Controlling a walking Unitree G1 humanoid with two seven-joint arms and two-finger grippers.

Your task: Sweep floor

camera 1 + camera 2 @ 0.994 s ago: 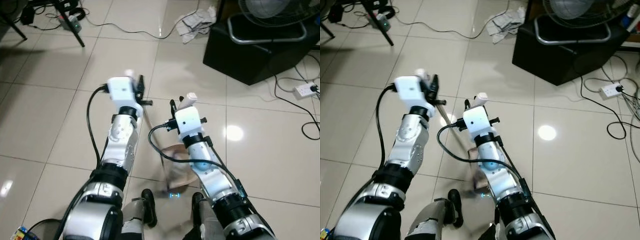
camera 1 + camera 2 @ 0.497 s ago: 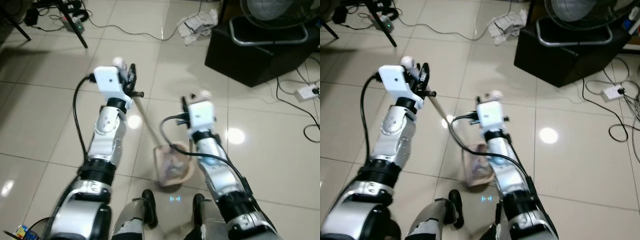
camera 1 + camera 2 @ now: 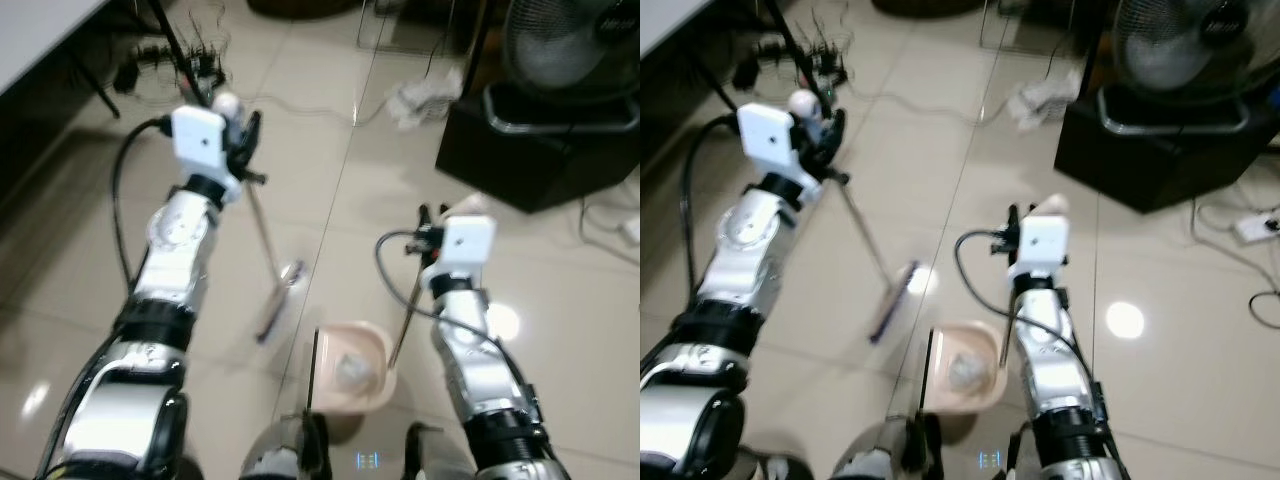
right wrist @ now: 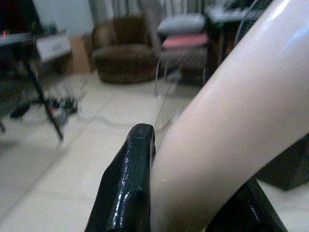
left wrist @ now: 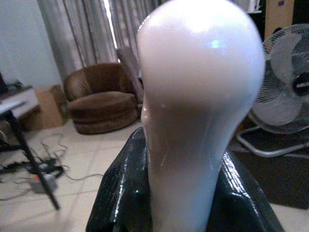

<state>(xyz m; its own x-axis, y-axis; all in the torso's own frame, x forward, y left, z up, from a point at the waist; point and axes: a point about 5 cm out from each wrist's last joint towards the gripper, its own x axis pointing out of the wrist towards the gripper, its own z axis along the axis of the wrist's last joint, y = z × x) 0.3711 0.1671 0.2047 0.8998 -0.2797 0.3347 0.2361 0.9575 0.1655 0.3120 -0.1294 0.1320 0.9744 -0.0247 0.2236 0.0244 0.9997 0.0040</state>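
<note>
My left gripper (image 3: pixel 246 135) is raised at the left, shut on the top of a broom; the white knob end of the handle (image 5: pixel 200 96) pokes out between the black fingers (image 5: pixel 120 193). The thin stick slants down to the broom head (image 3: pixel 275 305), blurred just above the tiles. My right gripper (image 3: pixel 428 216) is shut on the pale handle (image 4: pixel 231 130) of a pink dustpan (image 3: pixel 372 340). The pan rests on the floor in front of my feet, with grey debris (image 3: pixel 350 372) inside. The broom head is to the left of the pan, apart from it.
A black box (image 3: pixel 530 150) with a standing fan (image 3: pixel 580 50) on it sits at the far right. Crumpled paper (image 3: pixel 425 95) lies on the tiles beside it. Cables and a stand leg (image 3: pixel 190 65) clutter the far left. A power strip (image 3: pixel 630 230) lies at the right edge.
The view has shifted and shows more of the room. My arms have spread apart; the broom head has swung left, away from the dustpan. The pan now sits flat by my feet.
</note>
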